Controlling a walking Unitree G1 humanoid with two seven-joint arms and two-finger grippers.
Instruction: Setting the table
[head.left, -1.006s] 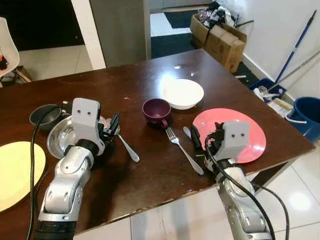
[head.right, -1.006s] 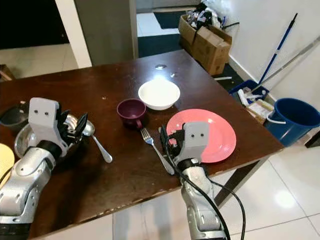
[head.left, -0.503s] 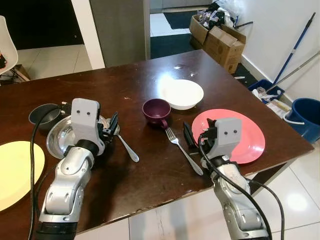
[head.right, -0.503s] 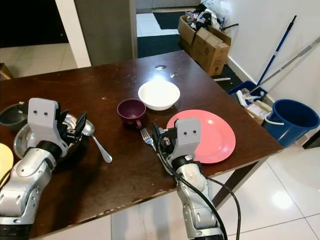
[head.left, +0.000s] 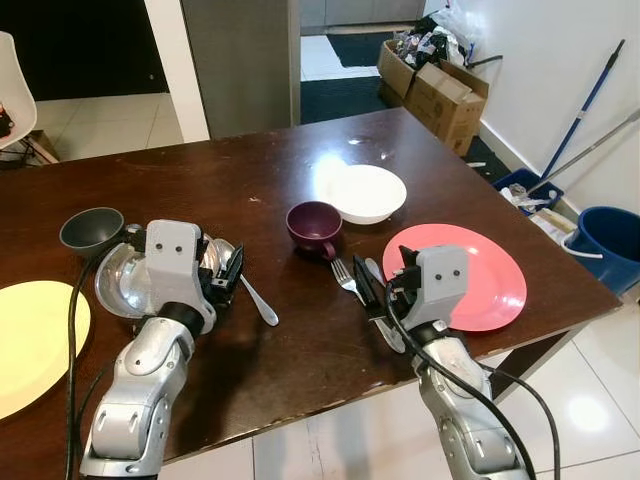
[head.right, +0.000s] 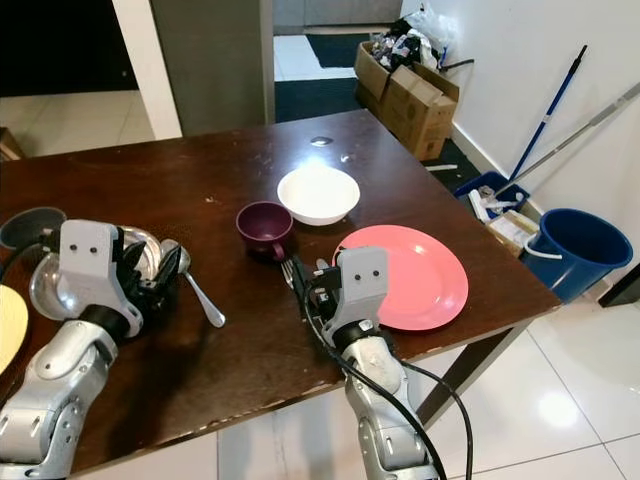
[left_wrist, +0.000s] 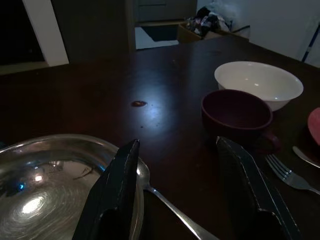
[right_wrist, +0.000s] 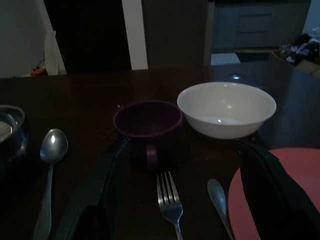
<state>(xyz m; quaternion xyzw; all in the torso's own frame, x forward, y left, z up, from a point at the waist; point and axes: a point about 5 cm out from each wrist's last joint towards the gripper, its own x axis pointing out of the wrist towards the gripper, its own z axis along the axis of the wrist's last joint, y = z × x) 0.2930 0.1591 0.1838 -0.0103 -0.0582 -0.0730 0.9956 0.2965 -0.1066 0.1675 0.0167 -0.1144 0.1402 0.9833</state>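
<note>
Table (head.left: 300, 190) of dark brown wood carries everything, and the clock here is read on the left eye view with 12 at the far edge. Toward 9 o'clock a yellow plate (head.left: 35, 340) lies at the rim. At 3 o'clock sits a pink plate (head.left: 480, 280), and a white bowl (head.left: 365, 192) stands past it at about 1 o'clock. A silver bowl (head.left: 125, 280) rests at 9 o'clock with a small dark bowl (head.left: 92, 230) touching its far side. A purple cup (head.left: 315, 226) stands near the centre, just beside the white bowl.

The left gripper (head.left: 228, 277) hovers over the silver bowl's near-centre rim, its fingers (left_wrist: 117, 185) spread wide and holding nothing; a spoon (head.left: 255, 297) lies between them on the wood. The right gripper (head.left: 368, 285) sits at the pink plate's 9 o'clock edge, fingers (right_wrist: 100, 180) likewise wide apart and empty, straddling a fork (right_wrist: 169, 202) and a knife (right_wrist: 219, 197) that lie side by side just beside the plate, the cup straight ahead of them.
</note>
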